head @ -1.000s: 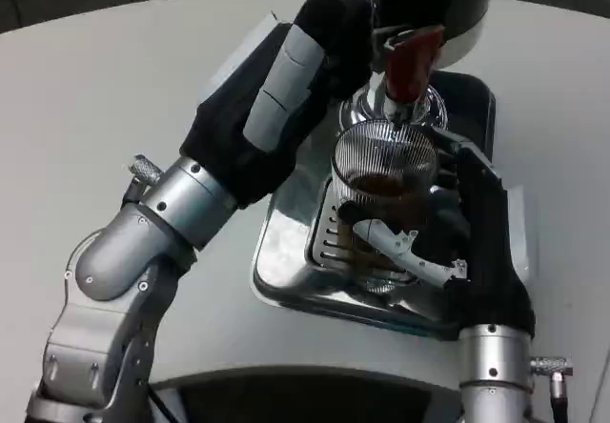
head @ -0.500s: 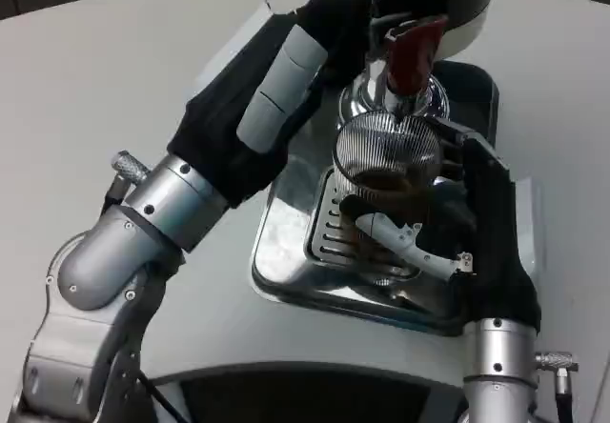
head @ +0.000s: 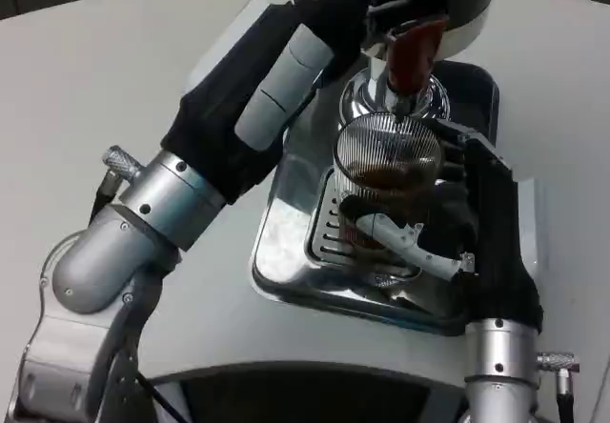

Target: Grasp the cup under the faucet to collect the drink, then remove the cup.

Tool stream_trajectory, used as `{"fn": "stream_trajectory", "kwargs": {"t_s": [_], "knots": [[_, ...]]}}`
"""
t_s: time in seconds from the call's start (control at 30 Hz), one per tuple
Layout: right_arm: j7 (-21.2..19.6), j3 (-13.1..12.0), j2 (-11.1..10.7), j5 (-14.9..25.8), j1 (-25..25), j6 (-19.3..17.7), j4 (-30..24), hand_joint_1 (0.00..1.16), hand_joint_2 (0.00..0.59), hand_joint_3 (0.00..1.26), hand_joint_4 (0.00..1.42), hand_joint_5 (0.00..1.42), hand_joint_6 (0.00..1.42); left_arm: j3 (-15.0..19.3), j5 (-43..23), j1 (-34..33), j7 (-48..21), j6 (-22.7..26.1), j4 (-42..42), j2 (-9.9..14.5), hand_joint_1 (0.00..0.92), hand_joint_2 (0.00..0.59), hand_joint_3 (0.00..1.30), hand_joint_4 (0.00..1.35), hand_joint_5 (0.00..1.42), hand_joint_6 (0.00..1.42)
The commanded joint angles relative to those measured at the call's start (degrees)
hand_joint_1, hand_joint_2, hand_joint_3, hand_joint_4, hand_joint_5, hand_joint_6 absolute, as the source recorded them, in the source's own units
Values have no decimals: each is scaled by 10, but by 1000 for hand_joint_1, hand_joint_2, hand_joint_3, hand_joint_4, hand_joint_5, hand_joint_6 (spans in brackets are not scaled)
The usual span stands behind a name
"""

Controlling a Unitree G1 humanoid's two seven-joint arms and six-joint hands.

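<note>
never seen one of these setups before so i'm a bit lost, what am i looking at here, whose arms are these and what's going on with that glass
You are looking down from a camera on a humanoid robot's head or chest, so the two silver forearms are its own. It stands at a white table with a drink dispenser on it.

The right hand, on the picture's right, holds a ribbed glass cup that stands over a shiny metal drip tray. The cup sits directly below the faucet, and some dark drink is already inside.

The left hand reaches up to the dispenser, right by the red tap handle. Its fingertips are hidden there, so whether it grips or only presses something is unclear.
</note>
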Motion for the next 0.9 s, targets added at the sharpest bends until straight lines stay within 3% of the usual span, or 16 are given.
{"fn": "stream_trajectory", "kwargs": {"t_s": [0.03, 0.5, 0.9], "knots": [[-1, -3, -2, 2, 18, -1, -3, 975, 177, 610, 703, 776, 652, 8, -12, 18, 4, 9, -31, 2, 0, 80, 335, 174, 235, 161], [3, -2, -2, 3, 29, -5, -24, 975, 177, 614, 716, 793, 662, 30, -9, 43, 26, 39, -110, 19, 0, 81, 347, 177, 235, 160], [26, 6, -3, 5, 65, -9, -86, 975, 177, 624, 729, 803, 666, 45, 11, 71, 43, 30, -154, 41, 0, 78, 356, 178, 235, 160]]}}
